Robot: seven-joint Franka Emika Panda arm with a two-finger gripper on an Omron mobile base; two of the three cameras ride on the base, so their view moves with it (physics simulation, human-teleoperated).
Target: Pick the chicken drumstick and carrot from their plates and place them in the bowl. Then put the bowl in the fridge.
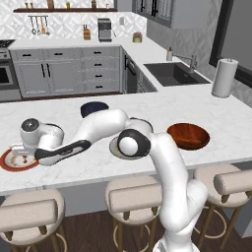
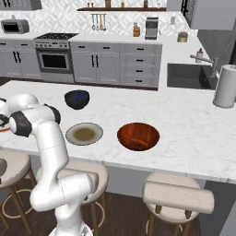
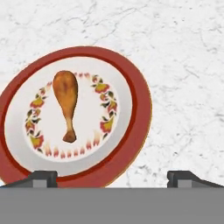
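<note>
The chicken drumstick [image 3: 65,103] lies golden-brown on the red-rimmed plate [image 3: 139,109], bone end toward my fingertips. My gripper [image 3: 116,179] hangs open above the plate's near rim, and the drumstick sits left of the gap between the fingers. In the left base view the hand hovers over that plate [image 1: 7,165] at the counter's left end. The red-orange bowl [image 2: 138,136] stands on the counter to the right, with a thin orange streak inside that may be the carrot [image 2: 133,139]. The grey-rimmed plate [image 2: 84,133] beside it looks bare. The fridge is out of view.
A dark blue bowl [image 2: 76,99] sits behind the grey plate. A paper towel roll [image 1: 224,78] stands by the sink [image 1: 174,74] at the far right. Stools [image 1: 133,197] line the counter's near edge.
</note>
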